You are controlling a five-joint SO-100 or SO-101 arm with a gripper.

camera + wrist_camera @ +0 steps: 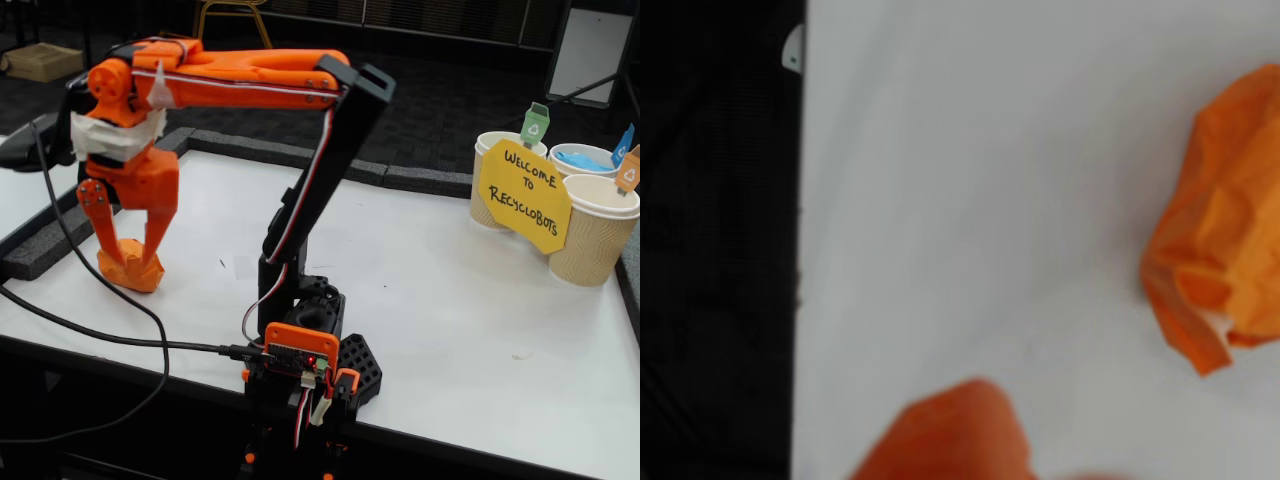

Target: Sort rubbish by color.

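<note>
Fixed view: gripper [128,245] stood with fingers shut above the orange wad [130,268], near the table's [450,300] left edge.
Grip: shut, nothing clamped.
Risk: wad likely slips on closing; wrist view showed it off-centre.
Cups [590,240]: far right corner.

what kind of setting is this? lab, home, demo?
Probably a demo or exhibition stand: a yellow sign reading "Welcome to RecycloBots" fronts three flagged paper cups, on a white table edged with black foam, dark carpet behind. The gripper is shut above an orange paper wad.
</note>
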